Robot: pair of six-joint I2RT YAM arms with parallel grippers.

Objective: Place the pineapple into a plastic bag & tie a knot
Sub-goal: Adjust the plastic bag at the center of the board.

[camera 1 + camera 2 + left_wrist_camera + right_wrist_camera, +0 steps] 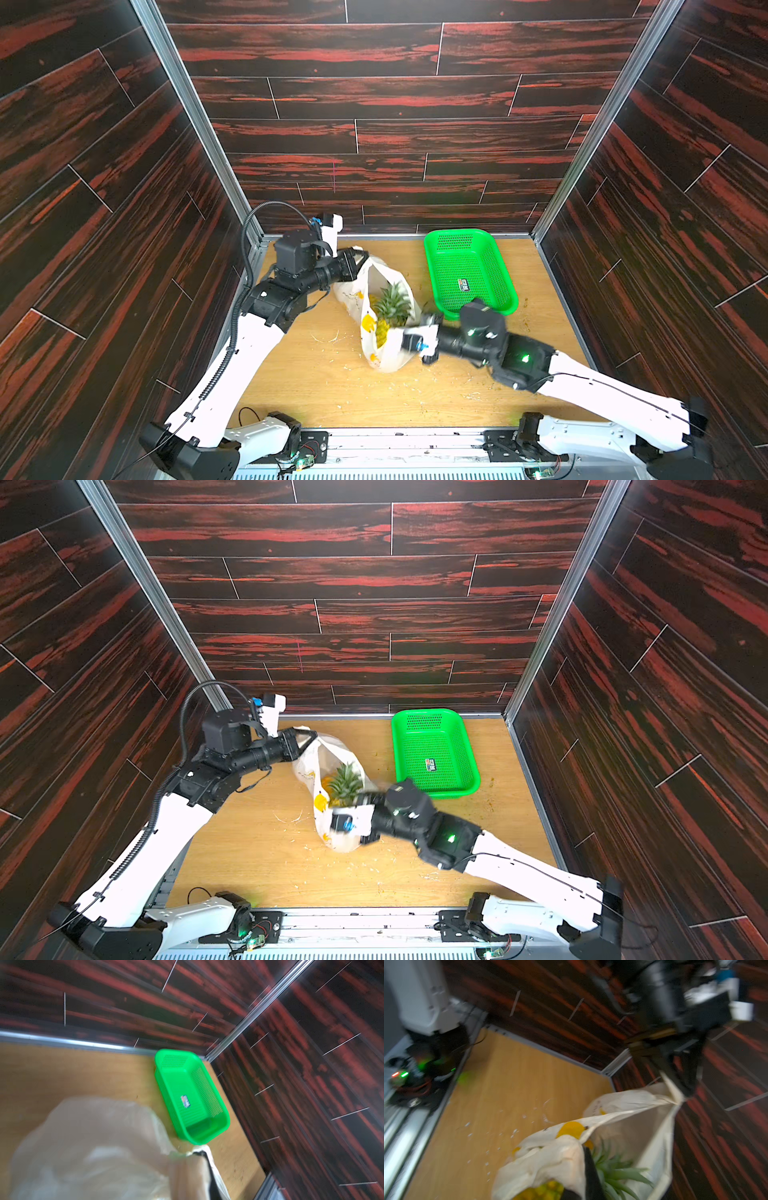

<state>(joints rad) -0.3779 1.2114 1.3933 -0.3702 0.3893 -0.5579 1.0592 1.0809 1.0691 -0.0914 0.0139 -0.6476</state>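
Two robot arms stretch open a white plastic bag (384, 358) in the middle of the surface (316, 386), with the pineapple (392, 305) inside.
The left pincer (360, 258) is clamped tight on the bag's rim toward the far left corner. The right pincer (419, 325) pinches the opposite rim. A green basket (469, 270) sits in the far right corner.

Left arm (249, 345) bent at the elbow, reaching in. My left gripper (360, 259) is clamped on the far rim of the plastic bag (388, 357). Right arm (602, 395) stretched low across, right gripper (588, 1165) pinched tight on the near rim (wrist blurred).
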